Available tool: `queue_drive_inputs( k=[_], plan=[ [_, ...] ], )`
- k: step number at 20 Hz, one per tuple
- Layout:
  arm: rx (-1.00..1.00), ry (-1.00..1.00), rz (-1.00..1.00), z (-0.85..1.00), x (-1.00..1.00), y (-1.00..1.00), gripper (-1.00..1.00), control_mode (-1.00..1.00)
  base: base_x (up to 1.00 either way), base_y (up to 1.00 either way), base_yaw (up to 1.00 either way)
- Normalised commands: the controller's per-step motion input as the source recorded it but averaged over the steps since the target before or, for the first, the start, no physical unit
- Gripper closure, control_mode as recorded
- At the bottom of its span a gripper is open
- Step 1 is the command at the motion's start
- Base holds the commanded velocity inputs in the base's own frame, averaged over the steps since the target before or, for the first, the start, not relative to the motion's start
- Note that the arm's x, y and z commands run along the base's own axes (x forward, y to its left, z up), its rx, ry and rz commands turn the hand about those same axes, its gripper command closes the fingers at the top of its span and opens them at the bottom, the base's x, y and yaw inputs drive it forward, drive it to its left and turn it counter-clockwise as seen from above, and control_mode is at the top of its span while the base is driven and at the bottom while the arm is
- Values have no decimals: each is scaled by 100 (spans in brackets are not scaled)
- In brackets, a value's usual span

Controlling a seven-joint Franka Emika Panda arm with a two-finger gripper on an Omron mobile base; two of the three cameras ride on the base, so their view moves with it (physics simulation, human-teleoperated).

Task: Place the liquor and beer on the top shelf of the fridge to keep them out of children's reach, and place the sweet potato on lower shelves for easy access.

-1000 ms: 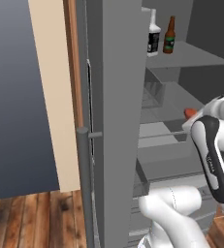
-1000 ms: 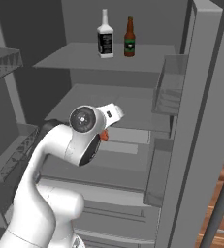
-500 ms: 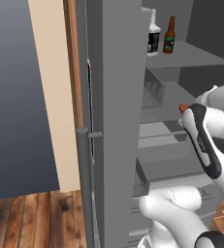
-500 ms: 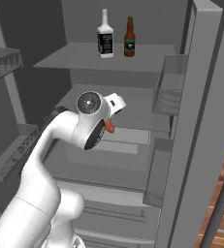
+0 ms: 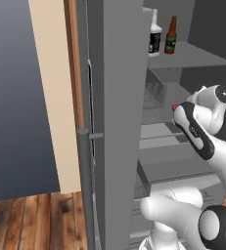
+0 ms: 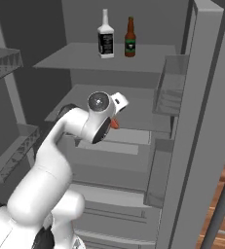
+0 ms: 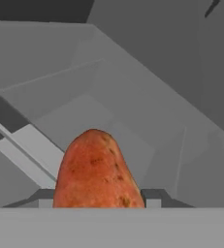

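Reaching into the fridge (image 6: 201,121) at mid-height, gripper (image 7: 98,203) clamped on 1 sweet potato (image 7: 96,169), 2 bottles, liquor (image 6: 105,35) and beer (image 6: 130,38), on the top shelf (image 6: 80,56).

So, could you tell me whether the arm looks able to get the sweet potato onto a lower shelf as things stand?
Probably yes: the pincer holds the sweet potato inside the open fridge, with bare lower shelves ahead and nothing seen blocking.

The top shelf (image 6: 80,56) carries two bottles — the liquor (image 6: 105,36) and the beer (image 6: 130,38) — side by side, above the pincer (image 6: 115,122).
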Motion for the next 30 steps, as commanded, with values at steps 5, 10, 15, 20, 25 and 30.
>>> queue_drive_inputs(
  k=[5,10,15,20,25,30],
  plan=[
    [0,0,6,-17,66,0,100,-100,0,0,0],
    [0,5,7,-3,66,-6,100,-100,0,0,0],
    [0,6,6,-5,67,-9,100,-100,0,0,0],
    [1,-1,8,-29,54,-14,100,-100,0,0,0],
    [2,-6,8,-46,45,-15,100,-100,0,0,0],
    [1,-2,8,-39,55,-10,100,-100,0,0,0]
  ],
)
